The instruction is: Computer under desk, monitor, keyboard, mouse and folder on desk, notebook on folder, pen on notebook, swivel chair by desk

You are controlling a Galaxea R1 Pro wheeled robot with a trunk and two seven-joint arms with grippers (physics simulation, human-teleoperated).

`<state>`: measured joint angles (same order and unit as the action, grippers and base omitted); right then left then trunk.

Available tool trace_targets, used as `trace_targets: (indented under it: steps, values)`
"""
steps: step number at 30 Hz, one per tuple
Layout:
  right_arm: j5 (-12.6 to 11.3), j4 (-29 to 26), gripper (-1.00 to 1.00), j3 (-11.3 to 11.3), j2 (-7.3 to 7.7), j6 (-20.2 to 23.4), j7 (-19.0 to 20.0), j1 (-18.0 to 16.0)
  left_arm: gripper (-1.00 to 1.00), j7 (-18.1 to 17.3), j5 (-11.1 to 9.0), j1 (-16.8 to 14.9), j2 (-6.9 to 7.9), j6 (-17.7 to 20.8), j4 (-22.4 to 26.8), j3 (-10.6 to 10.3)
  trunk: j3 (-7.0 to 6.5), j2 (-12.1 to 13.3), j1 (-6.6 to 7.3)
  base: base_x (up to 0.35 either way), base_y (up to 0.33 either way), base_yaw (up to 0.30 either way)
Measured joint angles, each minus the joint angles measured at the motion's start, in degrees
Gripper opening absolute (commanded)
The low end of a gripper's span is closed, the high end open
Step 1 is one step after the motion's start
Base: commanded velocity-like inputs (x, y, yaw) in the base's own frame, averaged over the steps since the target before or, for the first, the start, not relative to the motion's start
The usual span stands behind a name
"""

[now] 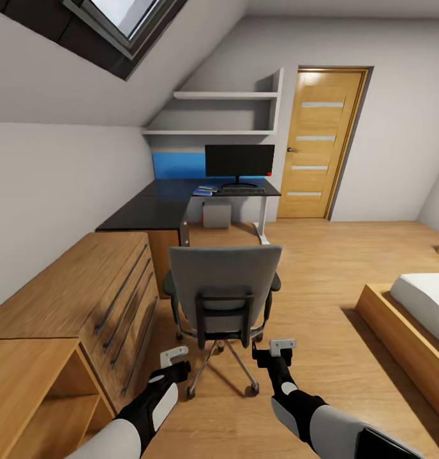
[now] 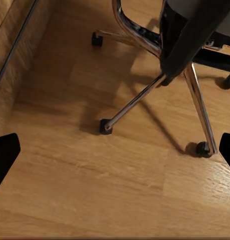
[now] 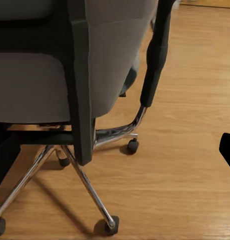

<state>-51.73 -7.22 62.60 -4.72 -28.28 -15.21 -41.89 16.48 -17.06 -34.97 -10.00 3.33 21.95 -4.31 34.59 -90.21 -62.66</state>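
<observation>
Swivel chair (image 1: 223, 287) near centre, back toward robot, left gripper (image 1: 175, 357) and right gripper (image 1: 278, 349) both spread, holding nothing, monitor (image 1: 239, 160) and keyboard (image 1: 243, 190) on far desk (image 1: 156, 210), computer (image 1: 217, 215) beneath

Ahead of you the swivel chair (image 1: 223, 280) wears matt grey cloth on its tall back, with black plastic-looking armrests; its star base (image 2: 140, 97) is polished chrome that mirrors the floor, ending in dull black casters (image 3: 110, 223). The floor (image 1: 321, 255) is smooth light wood with visible grain and a soft sheen. The cabinet (image 1: 85, 287) on your left has the same pale wood with dark bar handles. The desk (image 1: 156, 207) shows a glossy black worktop; the monitor (image 1: 239, 160) screen is flat black.
</observation>
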Motion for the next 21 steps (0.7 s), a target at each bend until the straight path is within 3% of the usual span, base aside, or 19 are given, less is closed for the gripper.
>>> trace_targets:
  steps: [1, 4, 11, 21]
  values:
    - [0.0, 0.0, 1.0, 0.1, -0.01, -1.2, 2.6, 0.0, 1.0, -4.3, 0.2, 0.0, 0.0, 0.0, -1.8, -0.5, 0.18, -0.4, -0.22, 0.0, 0.0, 0.0]
    - [-0.2, 0.3, 1.0, 0.0, 0.07, -3.8, 5.1, 0.1, 1.0, -6.8, 0.3, 0.0, 0.0, 0.1, -2.3, -0.7, 0.72, -1.6, -0.88, 0.0, 0.0, 0.0]
    - [0.1, 0.2, 1.0, 0.2, -0.04, -4.2, 5.9, 0.2, 1.0, -7.3, 0.4, 0.0, 0.0, -0.4, -2.3, -0.7, 1.98, -4.4, -2.42, 0.0, 0.0, 0.0]
    - [0.1, 0.4, 1.0, 0.2, 0.05, -3.8, 10.4, 0.2, 1.0, -7.3, 0.4, 0.0, 0.0, -0.7, -2.3, -0.7, 3.77, -8.4, -4.61, 0.0, 0.0, 0.0]
